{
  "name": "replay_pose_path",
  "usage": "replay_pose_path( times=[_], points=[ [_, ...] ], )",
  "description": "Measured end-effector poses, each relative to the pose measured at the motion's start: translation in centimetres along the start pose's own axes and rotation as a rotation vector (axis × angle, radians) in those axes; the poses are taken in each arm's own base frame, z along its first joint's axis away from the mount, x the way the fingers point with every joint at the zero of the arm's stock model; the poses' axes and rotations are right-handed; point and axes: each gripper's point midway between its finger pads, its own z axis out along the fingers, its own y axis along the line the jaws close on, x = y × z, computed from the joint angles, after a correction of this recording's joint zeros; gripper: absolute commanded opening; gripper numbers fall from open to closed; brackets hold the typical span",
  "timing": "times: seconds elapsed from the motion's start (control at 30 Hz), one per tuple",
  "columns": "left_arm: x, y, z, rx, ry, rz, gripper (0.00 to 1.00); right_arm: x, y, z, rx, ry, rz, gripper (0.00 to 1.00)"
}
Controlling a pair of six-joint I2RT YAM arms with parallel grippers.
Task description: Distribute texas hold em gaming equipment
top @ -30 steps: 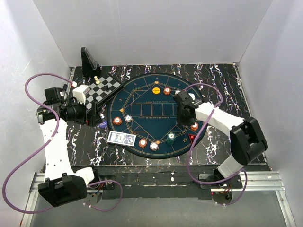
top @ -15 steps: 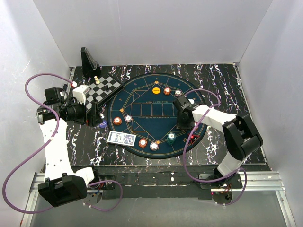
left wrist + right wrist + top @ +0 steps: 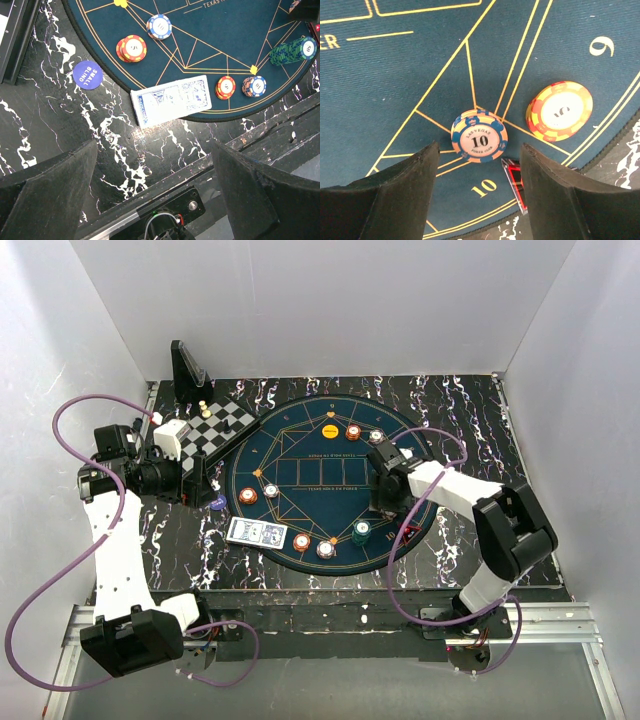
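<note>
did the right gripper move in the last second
Yes, slightly. Against the blue mat, the right gripper has shifted toward the mat's near edge and now straddles the 10 chip.

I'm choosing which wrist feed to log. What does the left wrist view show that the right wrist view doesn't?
Left wrist only: the blue-backed cards lying half on the blue mat, the purple SMALL BLIND marker on the black marbled table, and a green chip stack. Right wrist only: the chip marked 10 framed between the fingers of the open right gripper, and a red-and-yellow chip to its right. Both: that mat and table.
</note>
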Motion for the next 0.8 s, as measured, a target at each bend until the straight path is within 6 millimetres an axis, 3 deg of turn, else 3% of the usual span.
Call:
replay_pose_path(
  times=[0.13, 0.2, 0.37, 0.43, 0.6, 0.8],
  points=[
    [0.0, 0.0, 0.0, 0.0, 0.0, 0.0, 1.0, -1.0, 0.5, -1.9, -0.026, -0.035, 0.002, 0.75],
    [0.0, 0.0, 0.0, 0.001, 0.0, -0.001, 1.0, -2.2, 1.3, -3.9, -0.058, -0.08, 0.0, 0.76],
    [0.0, 0.0, 0.0, 0.001, 0.0, -0.001, 1.0, -4.5, 4.6, -9.6, -0.176, -0.209, -0.034, 0.82],
    [0.0, 0.0, 0.0, 0.001, 0.0, -0.001, 1.0, -3.7, 6.3, -11.4, -0.229, -0.233, -0.079, 0.85],
    [0.0, 0.0, 0.0, 0.001, -0.001, -0.001, 1.0, -0.8, 8.0, -12.0, -0.253, -0.194, -0.171, 0.88],
    [0.0, 0.0, 0.0, 0.003, -0.001, -0.002, 1.0, 2.0, 7.7, -9.9, -0.193, -0.12, -0.229, 0.89]
  ],
)
